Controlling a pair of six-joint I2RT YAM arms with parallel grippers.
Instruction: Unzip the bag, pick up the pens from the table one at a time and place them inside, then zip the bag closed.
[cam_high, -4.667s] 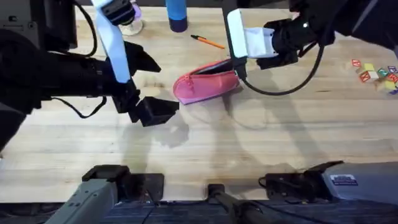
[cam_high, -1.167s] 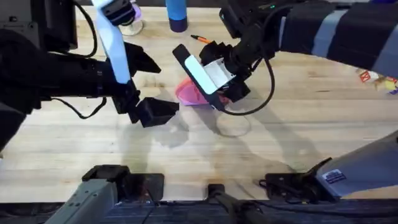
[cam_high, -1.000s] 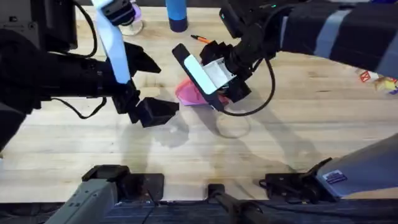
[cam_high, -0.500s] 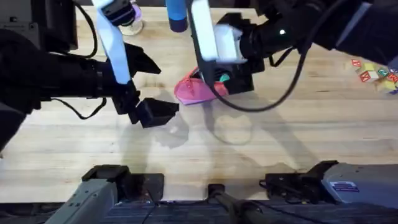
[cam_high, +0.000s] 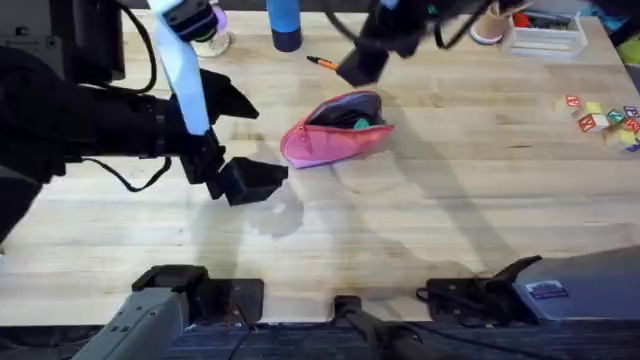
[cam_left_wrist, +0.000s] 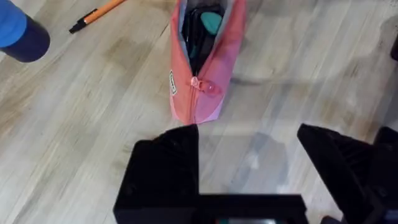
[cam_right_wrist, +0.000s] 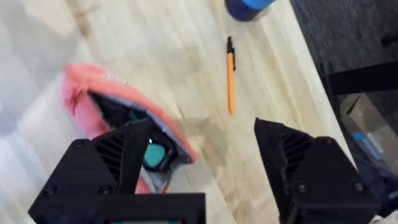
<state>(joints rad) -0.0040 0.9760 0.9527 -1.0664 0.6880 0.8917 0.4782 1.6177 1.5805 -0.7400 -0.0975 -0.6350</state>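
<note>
The pink bag is lying unzipped mid-surface, gaping, with dark and teal items showing inside. The orange pen is lying just behind it. The right tool, lower over the bag half a second ago, is now hovering released above; the left tool is waiting released nearby.

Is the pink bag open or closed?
Open. The bag gapes along its zipper, showing its dark inside with something teal in it. The orange pen lies on the table.
</note>
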